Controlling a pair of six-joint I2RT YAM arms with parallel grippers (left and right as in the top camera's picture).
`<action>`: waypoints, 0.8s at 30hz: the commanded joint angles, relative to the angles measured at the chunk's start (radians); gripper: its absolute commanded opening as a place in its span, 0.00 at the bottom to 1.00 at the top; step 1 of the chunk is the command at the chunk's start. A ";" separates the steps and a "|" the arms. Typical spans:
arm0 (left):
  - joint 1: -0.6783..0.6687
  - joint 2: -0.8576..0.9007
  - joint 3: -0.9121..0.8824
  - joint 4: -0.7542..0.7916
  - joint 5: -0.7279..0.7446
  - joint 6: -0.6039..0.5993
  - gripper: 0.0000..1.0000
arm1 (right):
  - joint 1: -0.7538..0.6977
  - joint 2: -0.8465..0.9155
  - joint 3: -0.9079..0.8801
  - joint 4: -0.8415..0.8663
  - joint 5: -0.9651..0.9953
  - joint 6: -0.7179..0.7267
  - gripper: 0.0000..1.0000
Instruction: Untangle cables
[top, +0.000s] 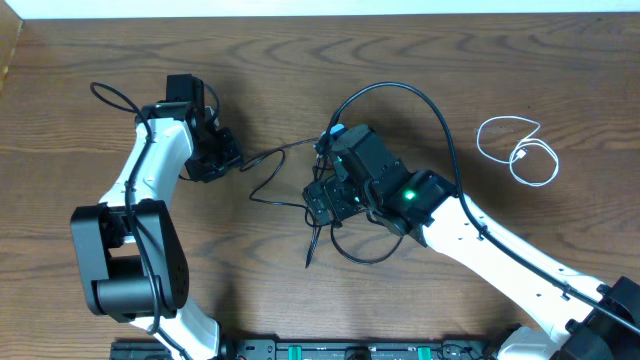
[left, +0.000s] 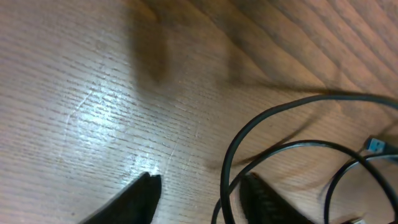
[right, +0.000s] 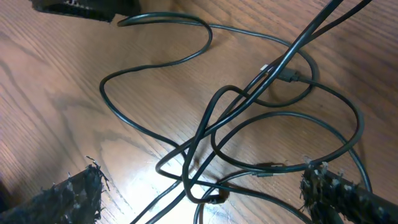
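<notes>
Left of the tangle of black cables (right: 188, 149), the left gripper (left: 199, 190) stands partly open, one strand loose between its fingers. Over the tangle, the right gripper (right: 205, 186) is spread wide and grips nothing. Well right of the tangle, the white cable (top: 520, 150) lies separate. The black strands are crossed, so most of the work appears left.

- Your table (top: 300, 80) was brown wood grain, smooth, with a bright sheen in places.
- The black cables (right: 189, 180) looked like smooth, slightly glossy rubber or plastic.
- The white cable (top: 521, 155) looked smooth.
- Your right fingers (right: 68, 193) wore rough, frayed black padding.
- The arm shells (top: 500, 240) looked like smooth white plastic.
</notes>
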 joint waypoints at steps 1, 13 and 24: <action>0.000 -0.003 -0.010 -0.002 -0.006 -0.008 0.63 | 0.004 0.001 0.009 -0.003 0.014 -0.009 0.99; 0.000 -0.003 -0.010 0.029 -0.006 -0.009 0.75 | 0.004 0.001 0.009 -0.003 0.014 -0.009 0.99; 0.000 -0.003 -0.010 0.035 -0.006 -0.008 0.76 | 0.004 0.001 0.009 -0.003 0.014 -0.009 0.99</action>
